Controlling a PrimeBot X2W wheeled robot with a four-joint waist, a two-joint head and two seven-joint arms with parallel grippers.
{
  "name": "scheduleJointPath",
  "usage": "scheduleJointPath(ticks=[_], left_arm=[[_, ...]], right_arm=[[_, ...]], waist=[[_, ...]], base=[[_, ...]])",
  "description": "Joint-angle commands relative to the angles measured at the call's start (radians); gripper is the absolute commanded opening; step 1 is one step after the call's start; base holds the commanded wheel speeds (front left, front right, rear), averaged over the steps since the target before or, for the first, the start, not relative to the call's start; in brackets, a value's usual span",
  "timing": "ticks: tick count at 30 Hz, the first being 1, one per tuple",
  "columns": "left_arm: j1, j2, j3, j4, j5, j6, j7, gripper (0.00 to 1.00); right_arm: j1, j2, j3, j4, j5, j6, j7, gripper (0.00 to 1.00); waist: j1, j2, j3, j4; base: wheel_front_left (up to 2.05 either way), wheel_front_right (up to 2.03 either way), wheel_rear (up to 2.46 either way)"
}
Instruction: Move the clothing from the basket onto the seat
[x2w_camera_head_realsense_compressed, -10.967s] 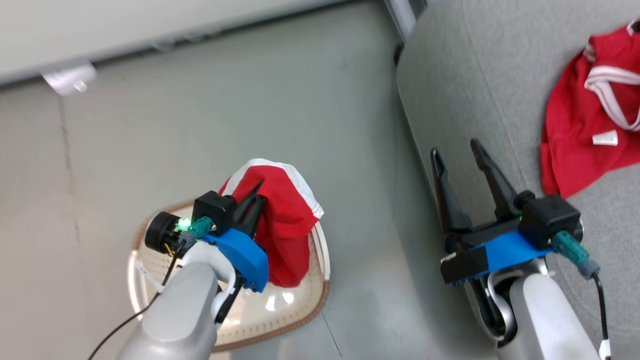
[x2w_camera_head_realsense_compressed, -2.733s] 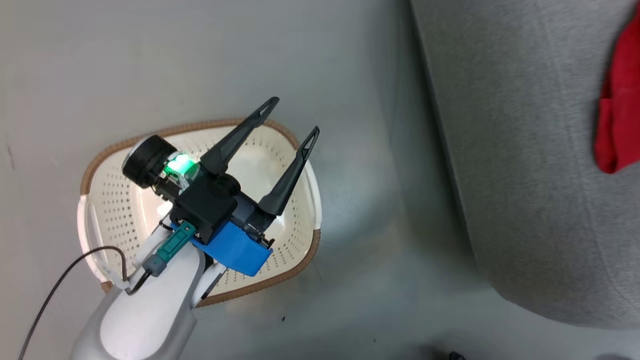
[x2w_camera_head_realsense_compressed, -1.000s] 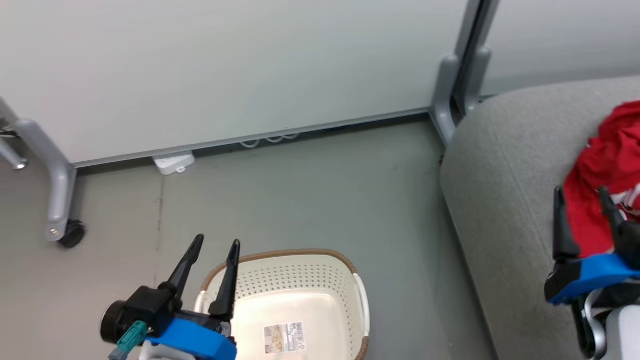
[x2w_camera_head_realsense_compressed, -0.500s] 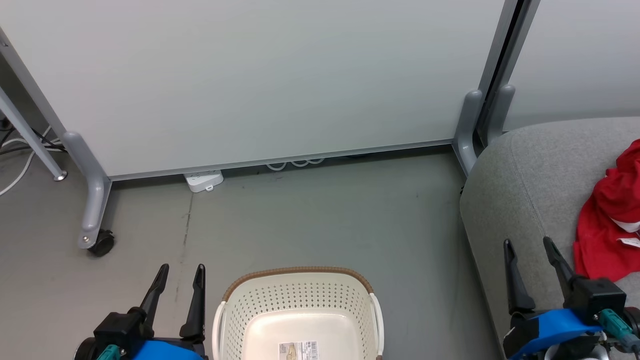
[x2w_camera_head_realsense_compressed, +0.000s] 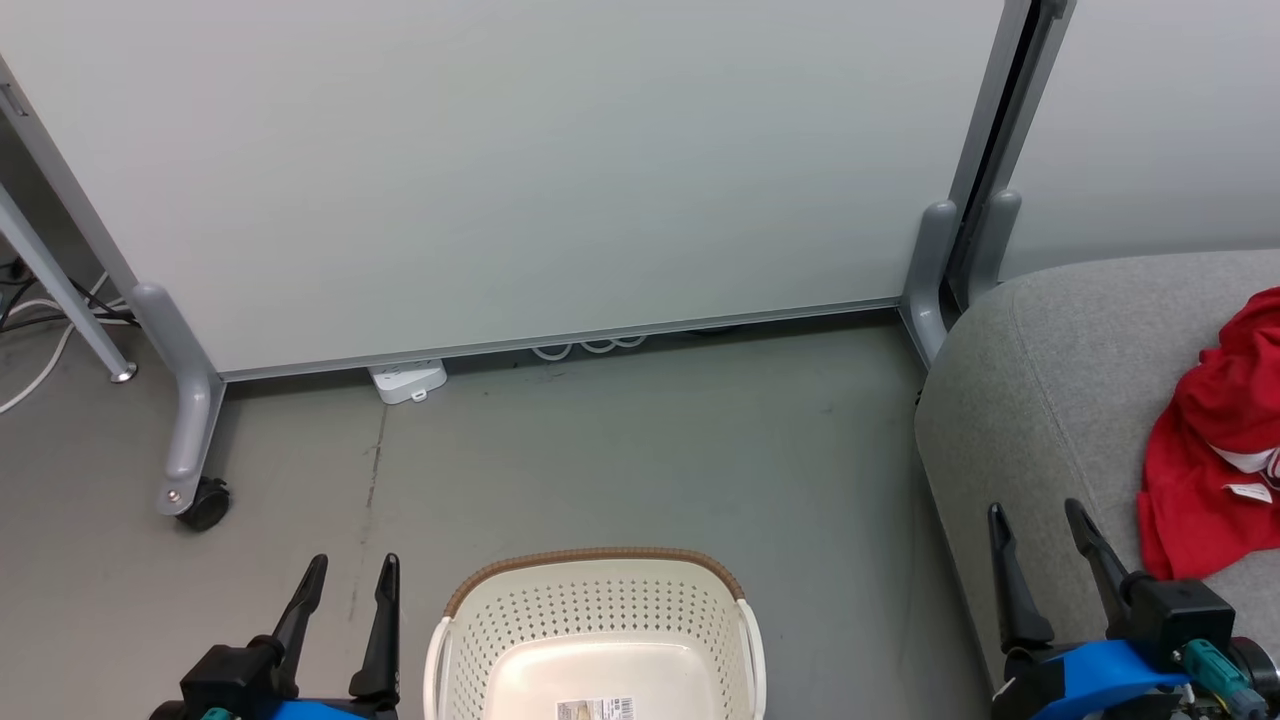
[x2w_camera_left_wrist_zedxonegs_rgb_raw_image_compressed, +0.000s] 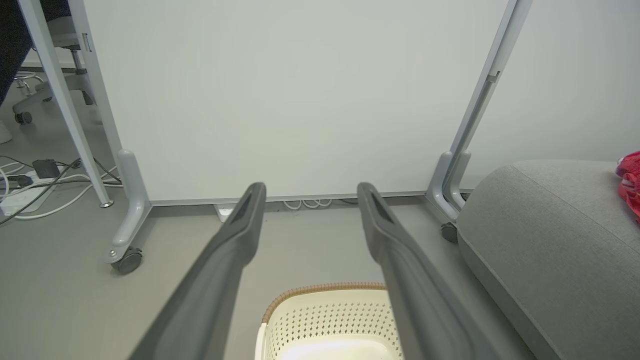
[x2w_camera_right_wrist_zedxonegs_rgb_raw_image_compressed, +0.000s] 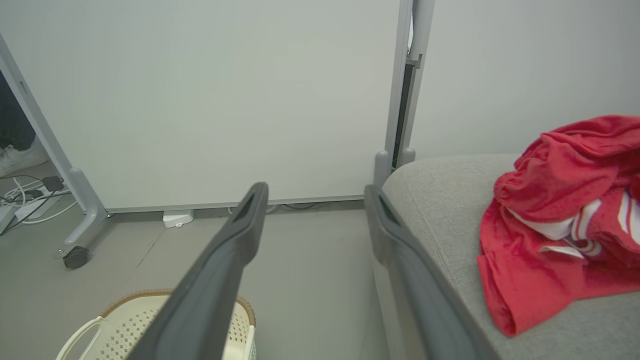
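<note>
Left gripper (x2w_camera_head_realsense_compressed: 353, 561) and right gripper (x2w_camera_head_realsense_compressed: 1033, 508) both gape wide, apparently holding and touching nothing.

- The clothing (x2w_camera_head_realsense_compressed: 1215, 470): red fabric with white trim, crumpled in one heap on the seat, at 3 o'clock in the head view.
- The basket (x2w_camera_head_realsense_compressed: 595, 562): cream, perforated, brown-rimmed, upright at 6 o'clock, its inside bare.
- The seat (x2w_camera_head_realsense_compressed: 1050, 400): light grey upholstery with a rounded corner, at 3 to 4 o'clock, apart from the basket.
</note>
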Motion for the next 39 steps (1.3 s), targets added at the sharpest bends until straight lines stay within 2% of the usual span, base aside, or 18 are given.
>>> scheduleJointPath(ticks=[1,19,20,27,39], left_arm=[[0.010,0.007,0.004,0.004,-0.001,-0.004,-0.003,1.00],[0.008,-0.005,0.008,0.019,0.000,-0.004,-0.003,1.00],[0.000,-0.007,0.003,0.020,-0.002,0.000,0.001,0.00],[0.032,-0.023,0.002,0.078,-0.016,0.000,0.010,0.00],[0.018,-0.024,0.033,0.049,-0.238,0.000,0.070,0.00]], right_arm=[[0.014,0.003,0.002,0.006,0.006,-0.001,-0.007,1.00],[0.006,0.003,0.025,0.024,0.021,-0.001,-0.007,1.00],[0.001,0.000,0.021,0.025,0.016,0.000,-0.001,0.00],[0.013,0.002,0.017,0.092,0.027,0.000,0.009,0.00],[-0.009,0.002,0.007,0.093,0.280,0.000,0.046,0.00]], waist=[[0.0001,0.0000,0.000,-0.002],[0.0001,0.0000,-0.004,0.001],[0.0001,0.0000,-0.004,0.001],[0.0001,0.0000,-0.004,0.001],[0.0001,0.0000,-0.002,-0.001]], base=[[0.00,0.00,0.00],[0.00,0.00,0.00],[0.00,0.00,0.00],[0.00,0.00,0.00],[0.00,0.00,0.00]])
